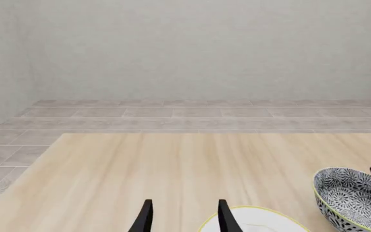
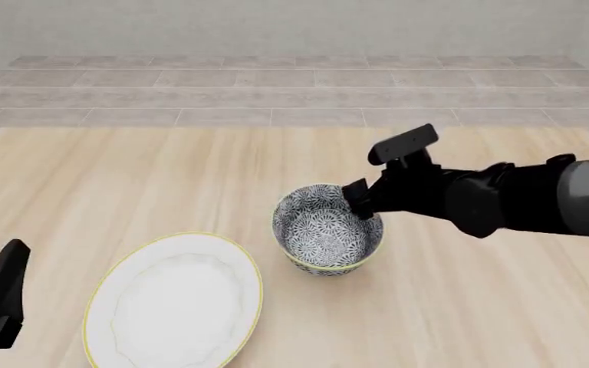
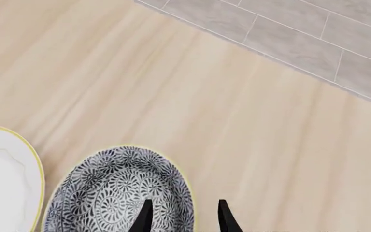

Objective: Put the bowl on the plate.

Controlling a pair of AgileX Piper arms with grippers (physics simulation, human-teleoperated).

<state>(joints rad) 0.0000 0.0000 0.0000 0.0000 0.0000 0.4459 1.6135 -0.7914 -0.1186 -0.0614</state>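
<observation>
Step in hand: grasping the bowl (image 2: 327, 228); it does not sit on the plate (image 2: 175, 299) yet.
Bowl: upright on the bench (image 2: 120, 184), just right of the plate and apart from it by a narrow strip of wood in the front view.
Plate: flat on the bench near the front-left, nothing on it.
Right gripper (image 3: 181, 215): reaches in from the right, its tips at the bowl's right-hand rim. In the right wrist view one finger lies over the patterned inside and the other over or just past the rim, so the jaws straddle the wall with a gap between them; whether they already pinch it I cannot tell, since the contact is cut off at the frame's edge.
Left gripper (image 1: 183, 216): low at the near-left, clear of the bowl, its jaws parted and holding nothing, with the plate's rim showing just ahead of them.
Next move calls for: a firm pinch on the rim, a lift high enough to clear the plate's edge, a short carry leftward, then a level set-down near the plate's middle.
</observation>
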